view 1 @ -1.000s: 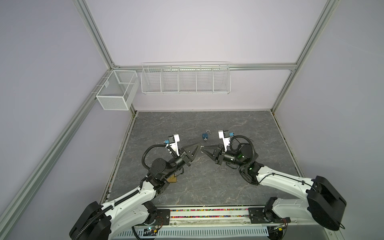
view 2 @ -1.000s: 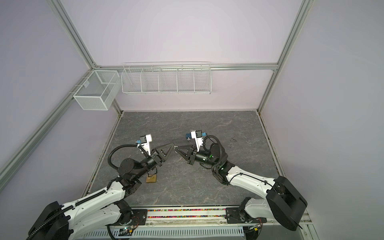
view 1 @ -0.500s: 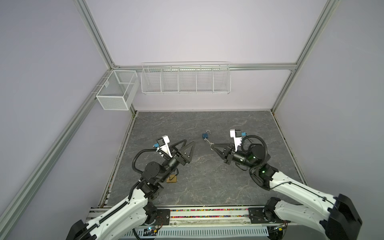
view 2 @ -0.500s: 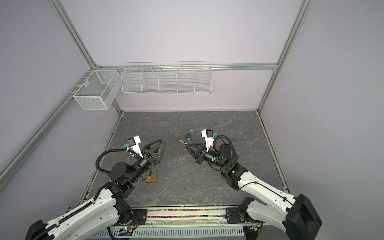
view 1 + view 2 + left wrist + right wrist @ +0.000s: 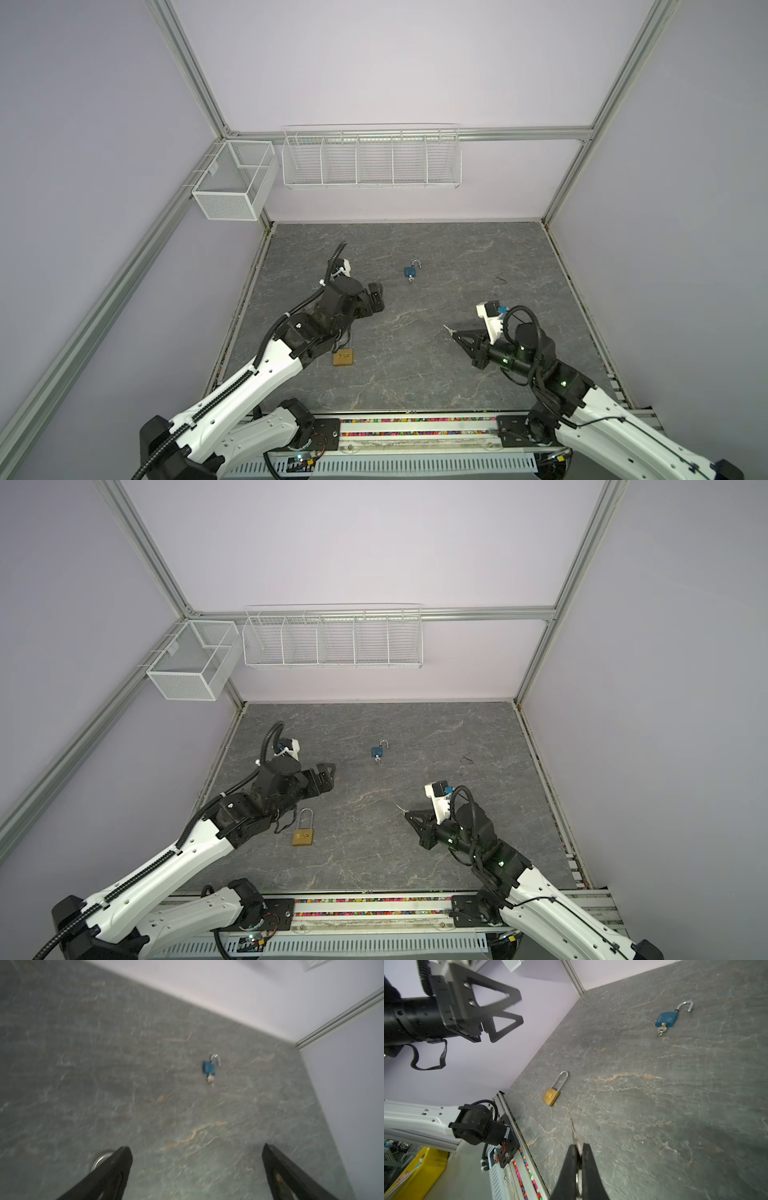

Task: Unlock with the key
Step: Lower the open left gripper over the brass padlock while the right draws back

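Observation:
A brass padlock [image 5: 343, 357] [image 5: 303, 836] [image 5: 551, 1096] with a long shackle lies flat on the table at front left. My left gripper [image 5: 379, 300] [image 5: 330, 777] [image 5: 195, 1149] hovers open and empty above and behind it. The left wrist view shows only part of the shackle [image 5: 101, 1157], beside one finger. At front right, my right gripper [image 5: 457, 334] [image 5: 409, 814] [image 5: 578, 1146] is shut on a small silver key [image 5: 446, 328] [image 5: 573, 1130]. The key's blade sticks out past the fingertips to the left and back, well short of the brass padlock.
A blue padlock [image 5: 410, 272] [image 5: 378, 752] [image 5: 208, 1068] [image 5: 666, 1019] lies mid-table with its shackle open and a key in its base. A white wire shelf [image 5: 371, 160] hangs on the back wall and a mesh box on the left wall. A rail [image 5: 415, 432] runs along the front edge.
The two grippers were tip to tip at mid-table. My left gripper has opened and drawn back left. The right arm has pulled back to the front right with the key.

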Motion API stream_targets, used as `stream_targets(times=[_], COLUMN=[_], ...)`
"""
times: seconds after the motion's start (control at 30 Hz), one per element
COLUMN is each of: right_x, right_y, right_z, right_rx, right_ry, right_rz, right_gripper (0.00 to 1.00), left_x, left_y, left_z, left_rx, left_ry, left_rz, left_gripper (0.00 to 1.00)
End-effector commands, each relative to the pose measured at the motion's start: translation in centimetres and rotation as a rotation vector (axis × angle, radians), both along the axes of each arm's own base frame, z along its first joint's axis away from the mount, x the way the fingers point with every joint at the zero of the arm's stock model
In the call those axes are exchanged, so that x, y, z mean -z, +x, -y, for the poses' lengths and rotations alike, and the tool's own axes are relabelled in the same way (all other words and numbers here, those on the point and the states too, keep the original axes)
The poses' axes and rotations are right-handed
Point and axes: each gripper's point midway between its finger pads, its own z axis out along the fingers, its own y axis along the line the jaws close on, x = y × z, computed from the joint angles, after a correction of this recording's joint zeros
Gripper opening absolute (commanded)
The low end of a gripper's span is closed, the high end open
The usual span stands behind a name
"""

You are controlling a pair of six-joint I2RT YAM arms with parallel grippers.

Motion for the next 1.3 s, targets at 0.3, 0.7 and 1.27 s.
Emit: stream_targets(times=[0.3, 0.7, 1.27], right_x=[2.6, 1.8, 1.9], right_y=[-1.6, -1.1, -0.7], right_z=[0.5, 0.1, 0.3], right_rx=[-0.065, -0.075, -0.057], right_ry=[-0.089, -0.102, -0.115], right_rz=[-0.034, -0.016, -0.006], right_gripper=[0.06, 0.06, 0.06], left_x=[13.9, 17.2, 18.2], left_y=[-8.4, -7.5, -6.7], left_z=[-5.8, -7.5, -3.6], left_rx=[-0.195, -0.196, -0.056], left_ry=[0.131, 0.233, 0.175], left_rz=[-0.525, -0.605, -0.665], left_gripper=[0.96, 0.68, 0.66])
